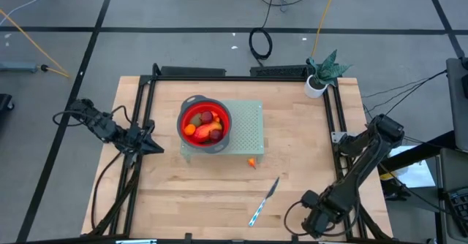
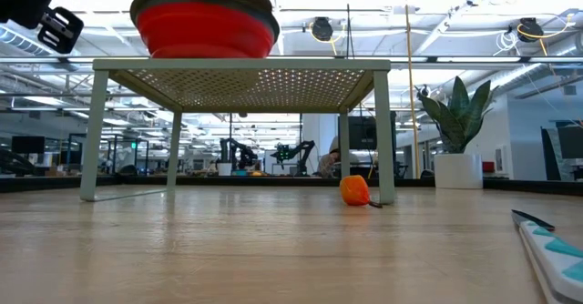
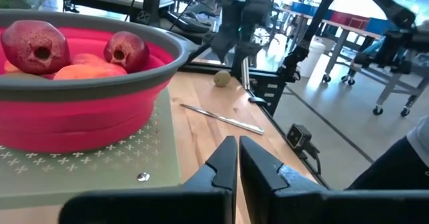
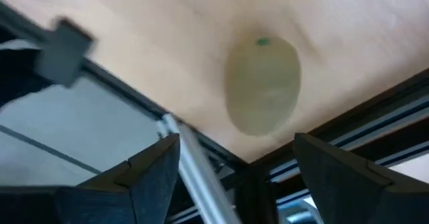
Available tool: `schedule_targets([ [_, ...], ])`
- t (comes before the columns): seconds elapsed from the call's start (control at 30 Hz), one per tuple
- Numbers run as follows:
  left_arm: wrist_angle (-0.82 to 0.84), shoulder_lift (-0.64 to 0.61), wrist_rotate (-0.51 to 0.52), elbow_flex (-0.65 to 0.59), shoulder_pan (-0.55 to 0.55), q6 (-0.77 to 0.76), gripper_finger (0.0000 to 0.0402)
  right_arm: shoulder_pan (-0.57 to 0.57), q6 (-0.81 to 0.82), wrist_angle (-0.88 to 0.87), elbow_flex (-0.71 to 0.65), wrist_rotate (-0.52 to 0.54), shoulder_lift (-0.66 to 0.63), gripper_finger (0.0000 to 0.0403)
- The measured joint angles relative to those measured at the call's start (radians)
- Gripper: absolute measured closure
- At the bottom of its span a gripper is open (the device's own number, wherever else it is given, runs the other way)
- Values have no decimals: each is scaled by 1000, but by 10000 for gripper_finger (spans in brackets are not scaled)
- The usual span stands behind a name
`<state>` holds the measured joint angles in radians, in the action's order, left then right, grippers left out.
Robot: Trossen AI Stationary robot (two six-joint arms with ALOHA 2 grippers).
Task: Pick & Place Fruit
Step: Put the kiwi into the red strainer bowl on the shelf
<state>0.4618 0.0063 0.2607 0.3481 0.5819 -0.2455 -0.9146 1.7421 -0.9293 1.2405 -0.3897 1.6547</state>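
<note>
Lying just ahead of the right gripper (image 4: 231,167) at the table's near right corner, an olive fruit (image 4: 261,84) is framed between its spread fingers – long axis in line with the reach; the left gripper (image 3: 238,160), closed and empty, waits left of the bowl (image 1: 205,124) – much farther off.

Bowl (image 1: 205,125) on left part of perforated stand (image 1: 248,131), mid-table, with fruit pile (image 1: 204,126) inside. One loose fruit (image 1: 252,163) on table (image 1: 190,193) just in front of stand's right front leg. Knife (image 1: 264,201) farther front-right, lying diagonal. Another fruit (image 4: 262,85) near table's front-right corner edge. Potted plant (image 1: 322,73) at back-right corner.
</note>
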Motion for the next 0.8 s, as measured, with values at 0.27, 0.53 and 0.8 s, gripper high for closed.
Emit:
schedule_targets([
  [0.27, -3, 0, -2, 0, 0, -29, 399, 0, 28, 150, -139, -60, 0, 117],
  [0.53, -3, 0, -1, 0, 0, -49, 386, 0, 53, 325, -280, -58, 0, 115],
  [0.8, -4, 0, 0, 0, 0, -67, 399, 2, 139, 544, -394, -72, -5, 127],
])
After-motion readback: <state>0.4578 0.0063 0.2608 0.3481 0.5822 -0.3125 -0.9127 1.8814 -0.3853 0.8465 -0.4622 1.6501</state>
